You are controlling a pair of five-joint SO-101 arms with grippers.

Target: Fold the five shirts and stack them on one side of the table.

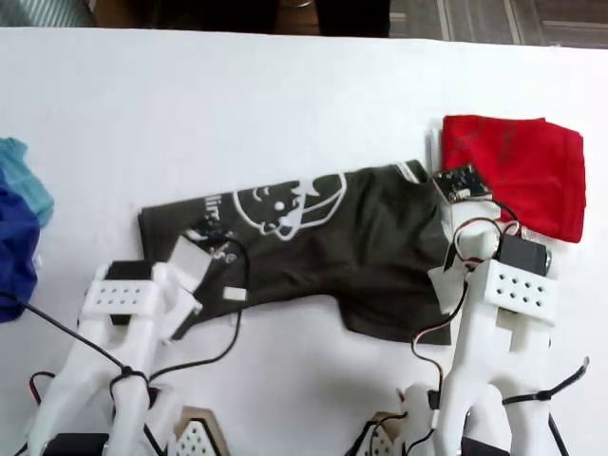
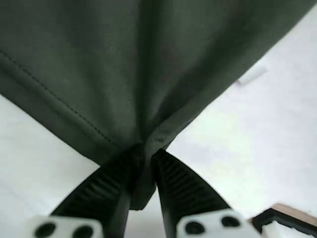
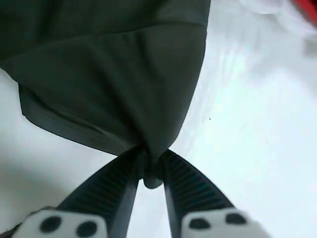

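Four shirts in your sight on the table [image 1: 190, 104]:
- One dark shirt [image 1: 323, 237], spread mid-table.
- One red shirt [image 1: 518, 171], folded, just beside its right end.
- One blue shirt [image 1: 14, 252] and one teal shirt [image 1: 24, 176], heaped at the left edge.

Two grippers: your left gripper [image 2: 143, 156] pinches the dark shirt's hem, and your right gripper [image 3: 151, 153] pinches its other end.

Bare white tabletop [image 1: 237, 104] open beyond dark olive printed shirt [image 1: 323, 247], folded red shirt [image 1: 518, 171] just beside its right end, blue-teal cloth heap [image 1: 17, 237] well left.
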